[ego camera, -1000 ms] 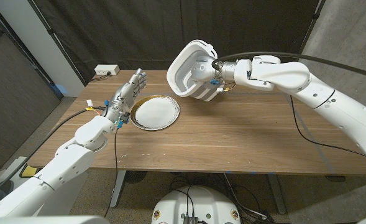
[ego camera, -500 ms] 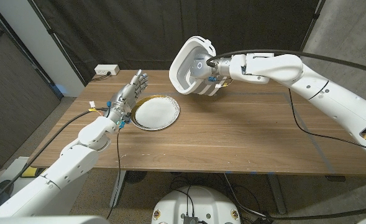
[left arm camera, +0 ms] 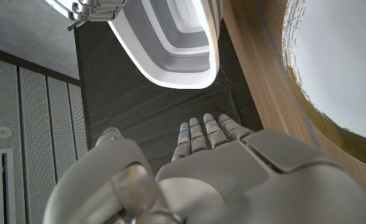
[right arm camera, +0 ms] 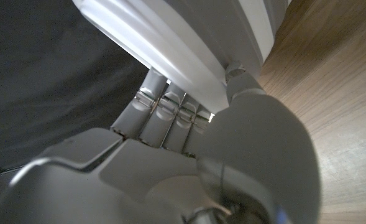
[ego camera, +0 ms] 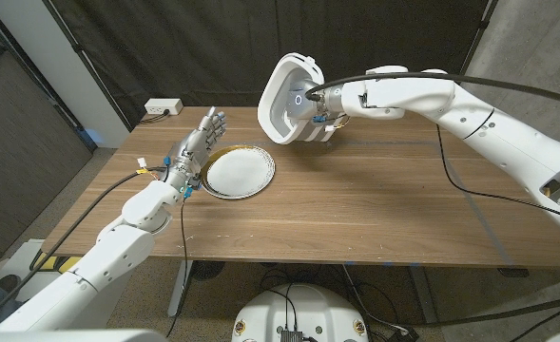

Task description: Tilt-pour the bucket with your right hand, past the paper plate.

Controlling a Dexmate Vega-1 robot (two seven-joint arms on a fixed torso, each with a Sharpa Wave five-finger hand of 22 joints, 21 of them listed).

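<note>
Left hand at left-centre of the head view, fingers apart and stretched out, holding nothing, just beside the left rim of the paper plate. Plate lies on the wooden table, white centre, gold-brown rim, left of middle. White power strip at upper left, by the table's far corner. Upper middle: white plastic bucket, lifted off the table, tipped on its side with the mouth facing frame left, above and right of the plate, not over it. Right hand grips it by the side of its rim; right wrist view shows fingers wrapped under the stepped rim. Bucket looks light, collapsible, ridge-walled, likely slippery; rim lip seems the safest hold. Contents can't be told.
</note>
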